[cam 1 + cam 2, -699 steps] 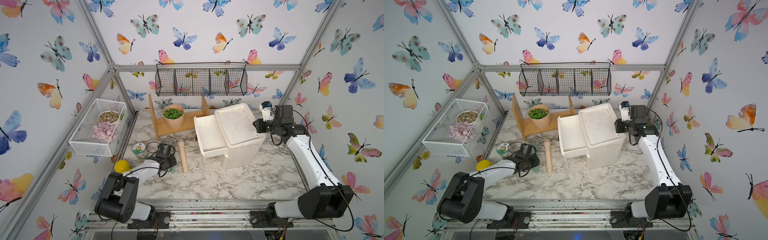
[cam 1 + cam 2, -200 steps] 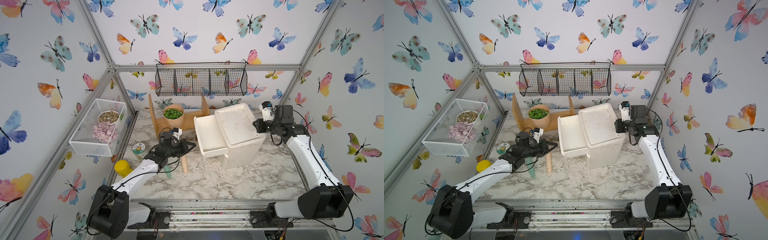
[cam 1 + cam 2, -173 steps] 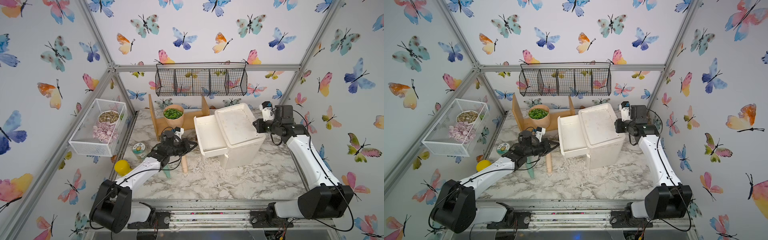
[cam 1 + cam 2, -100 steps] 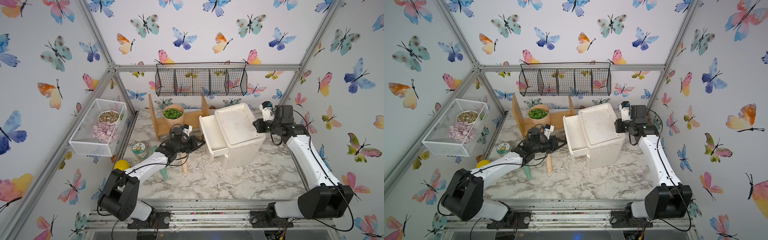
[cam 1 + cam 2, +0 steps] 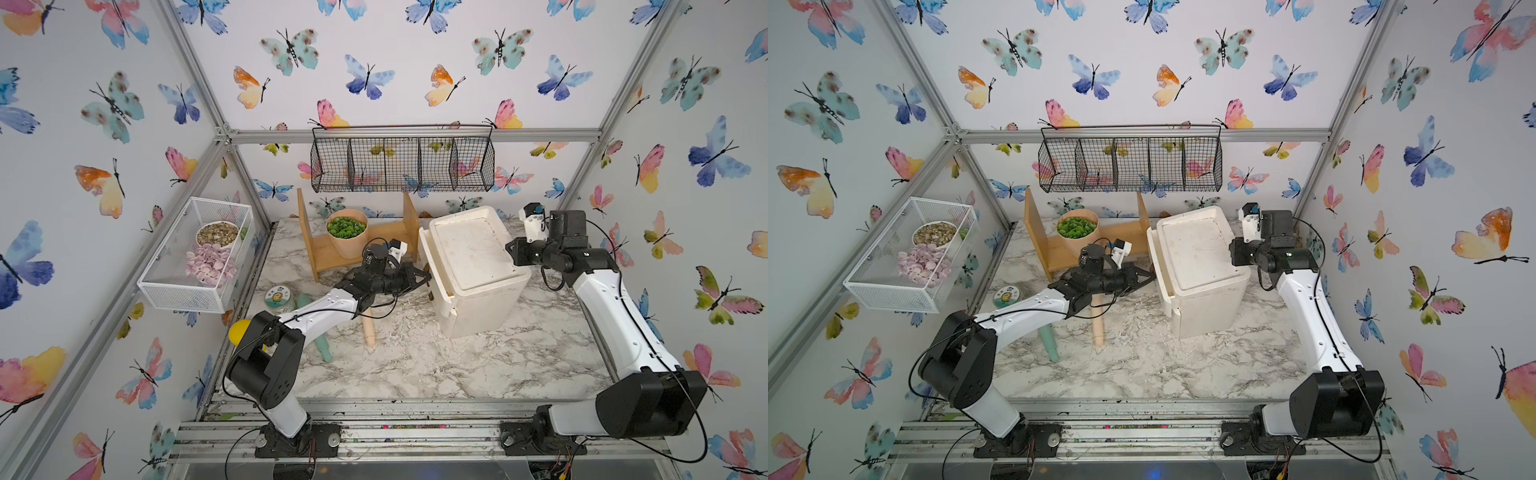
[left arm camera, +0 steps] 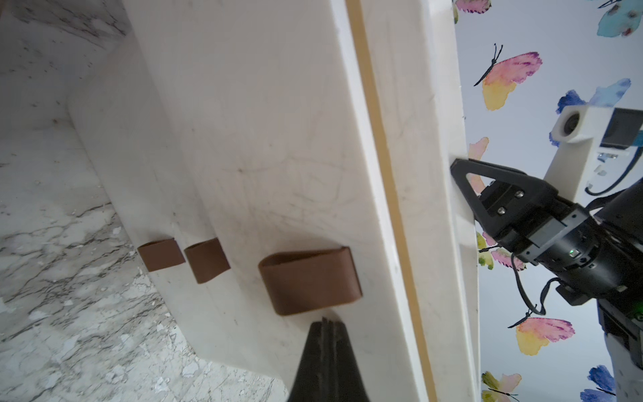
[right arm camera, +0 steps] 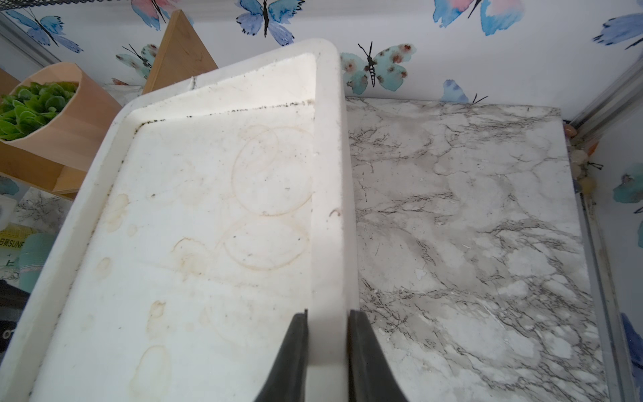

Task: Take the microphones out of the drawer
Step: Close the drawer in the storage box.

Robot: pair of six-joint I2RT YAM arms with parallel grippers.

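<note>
**Microphone on the table, both grippers at the cabinet**

The teal microphone [image 5: 322, 347] lies flat on the marble table [image 5: 415, 365], outside the drawer [image 5: 424, 253]. It sits under the left arm's forearm, near a round tin [image 5: 277, 296]. A wooden stick [image 5: 369, 328] lies just beside it, and the two do not touch. In both top views the microphone is well apart from the white cabinet [image 5: 478, 307].

The left gripper [image 6: 327, 322] has its two fingers pressed together with nothing between them. Its tip sits against the front of the top drawer, just beside the biggest brown loop handle [image 6: 309, 280]. It does not hold the handle. Two smaller brown handles [image 6: 207, 259] show on the lower drawer fronts. In a top view the left gripper [image 5: 1152, 277] reaches in level from the side and meets the drawer's face.

The drawer is pushed in so far that its front stands only slightly out from the cabinet body. I cannot tell whether it is fully shut, and its inside is hidden.

The right gripper [image 7: 328, 313] is clamped on the raised rim [image 7: 328, 174] of the cabinet's top, with one finger inside the rim and one outside. The top surface is stained with faint rings. In a top view the right gripper [image 5: 510, 253] grips the edge farthest from the drawer.
</note>
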